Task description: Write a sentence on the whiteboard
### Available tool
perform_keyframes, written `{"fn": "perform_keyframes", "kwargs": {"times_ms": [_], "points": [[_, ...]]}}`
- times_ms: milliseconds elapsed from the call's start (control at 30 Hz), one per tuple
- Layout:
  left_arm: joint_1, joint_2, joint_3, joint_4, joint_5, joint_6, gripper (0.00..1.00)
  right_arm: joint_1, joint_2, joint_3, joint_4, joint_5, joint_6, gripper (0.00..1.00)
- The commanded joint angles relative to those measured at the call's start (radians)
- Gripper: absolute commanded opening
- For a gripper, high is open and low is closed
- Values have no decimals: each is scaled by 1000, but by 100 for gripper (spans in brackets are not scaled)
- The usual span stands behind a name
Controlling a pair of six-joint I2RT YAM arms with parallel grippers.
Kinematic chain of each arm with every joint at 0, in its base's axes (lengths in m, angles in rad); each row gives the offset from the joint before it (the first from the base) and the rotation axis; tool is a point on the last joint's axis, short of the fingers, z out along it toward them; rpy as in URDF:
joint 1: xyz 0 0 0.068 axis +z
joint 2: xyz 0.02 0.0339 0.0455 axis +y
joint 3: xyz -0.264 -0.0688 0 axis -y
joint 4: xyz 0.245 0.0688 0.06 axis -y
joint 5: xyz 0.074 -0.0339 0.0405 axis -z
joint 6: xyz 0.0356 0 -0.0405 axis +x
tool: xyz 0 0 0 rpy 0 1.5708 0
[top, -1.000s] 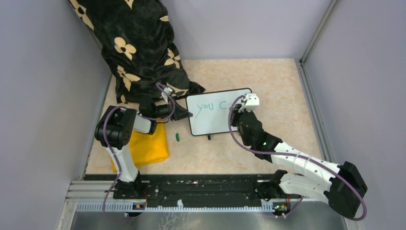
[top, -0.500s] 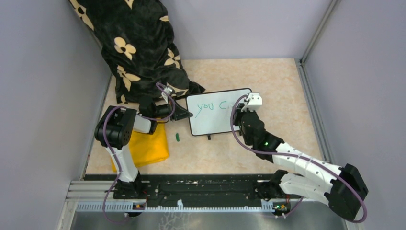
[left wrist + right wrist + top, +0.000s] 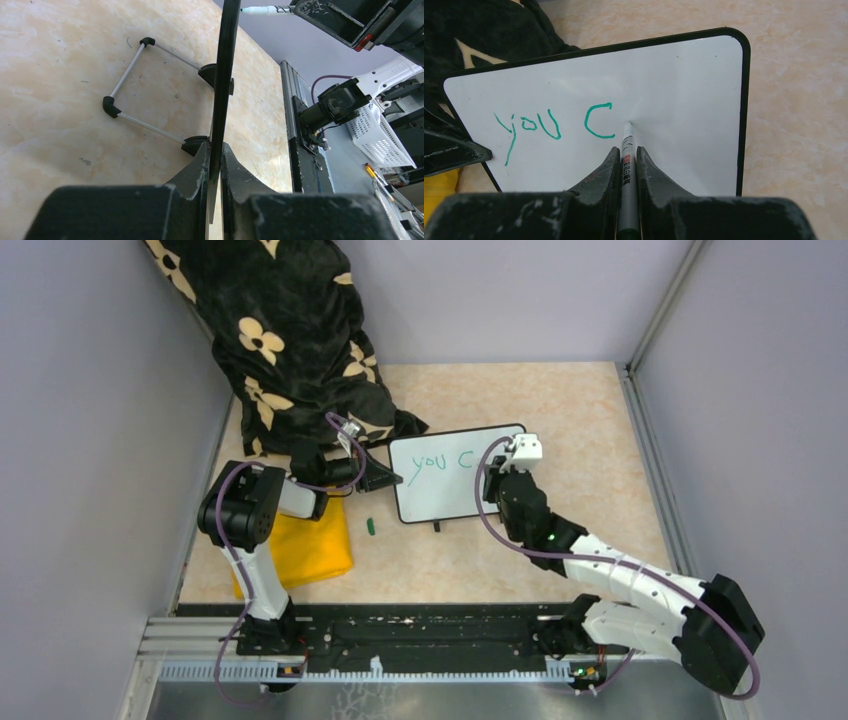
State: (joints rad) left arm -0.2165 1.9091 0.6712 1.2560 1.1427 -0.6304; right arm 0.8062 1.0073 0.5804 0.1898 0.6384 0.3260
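1. The space is enclosed on three sides by plain grey-lilac walls [image 3: 80, 440].
2. The floor of it is formed by a beige marbled tabletop [image 3: 580, 410].
3. A metal rail [image 3: 450, 628] is fixed along the near edge.
4. A black flowered cloth [image 3: 280, 330] is draped in the back left corner.
5. Soft, even light is cast throughout.

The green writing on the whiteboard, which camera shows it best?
The right wrist view: the green writing faces that camera, large and readable as "you C", with the marker tip beside the C. The top external view shows it small. The left wrist view sees the whiteboard edge-on, so no writing.
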Motion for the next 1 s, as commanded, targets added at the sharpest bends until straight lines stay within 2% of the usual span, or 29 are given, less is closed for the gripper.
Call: {"fn": "perform_keyframes", "kwargs": {"times_ms": [0,567,967], "points": [[-6,1,3,-63,2,14,0,-12,12,27,50,-3,6,0],[-6,4,2,-65,1,18,0,-13,37,26,68,-61,9,0],[-6,4,3,-67,0,19,0,-14,25,9,-9,-71,18,0]]}}
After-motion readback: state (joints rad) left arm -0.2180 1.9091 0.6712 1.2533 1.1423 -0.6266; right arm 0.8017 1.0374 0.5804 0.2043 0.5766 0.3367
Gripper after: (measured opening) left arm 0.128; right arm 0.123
